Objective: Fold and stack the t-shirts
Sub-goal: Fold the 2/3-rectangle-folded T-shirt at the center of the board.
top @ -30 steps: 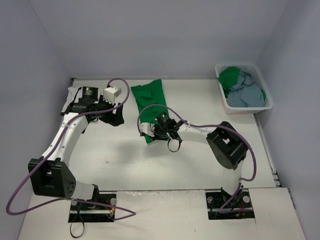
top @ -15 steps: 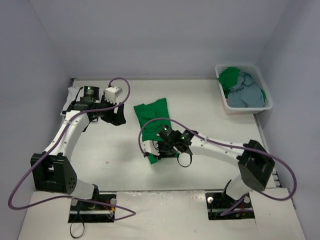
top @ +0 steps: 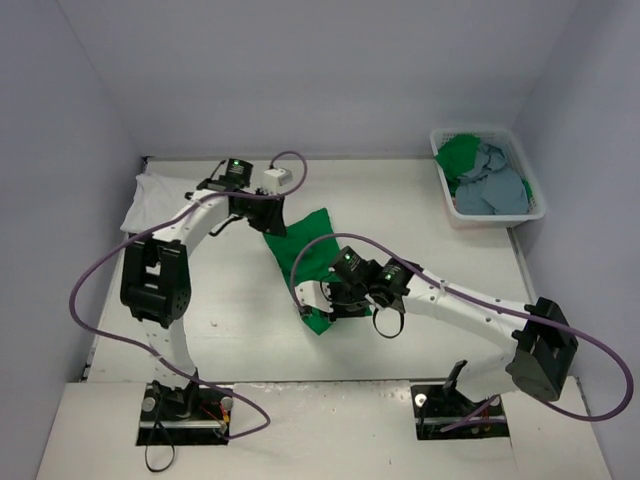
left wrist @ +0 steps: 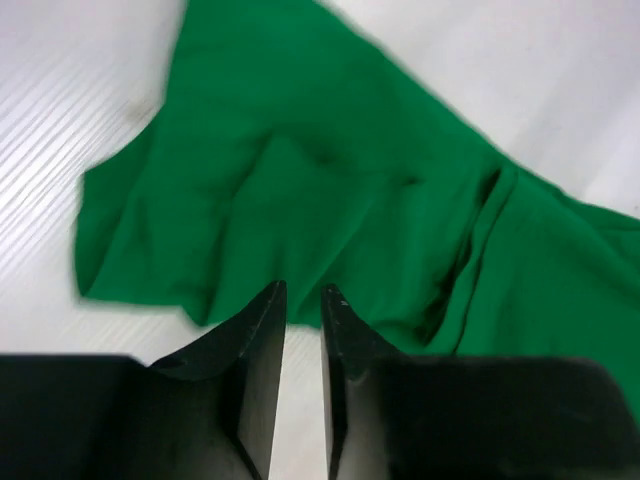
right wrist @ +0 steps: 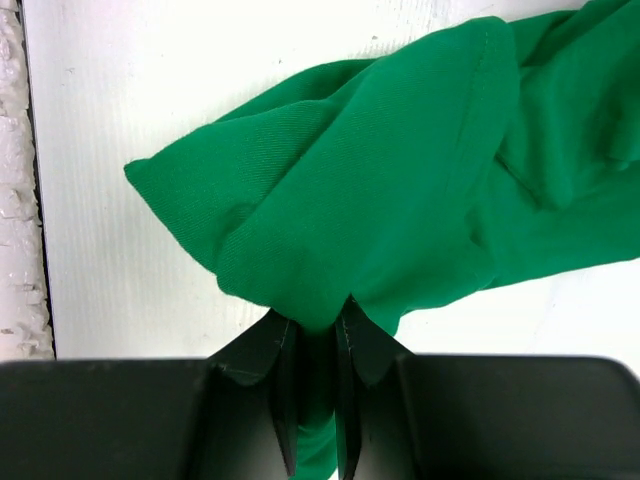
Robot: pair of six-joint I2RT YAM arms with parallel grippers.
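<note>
White basket (top: 485,218) sits on table's (top: 400,195) far-right corner.

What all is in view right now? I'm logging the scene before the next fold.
green t-shirt: one, bright green, crumpled mid-table
white t-shirt: one, white, table's far-left corner
basket: one, white slotted, table's far right
green cloth: one piece, green, in the basket
blue-grey cloth: count unclear, dusty blue-grey, in the basket
table: one, white, under everything
left gripper: one, black, over the green t-shirt's far corner, fingers nearly together
right gripper: one, black, pinching the green t-shirt's near end
</note>
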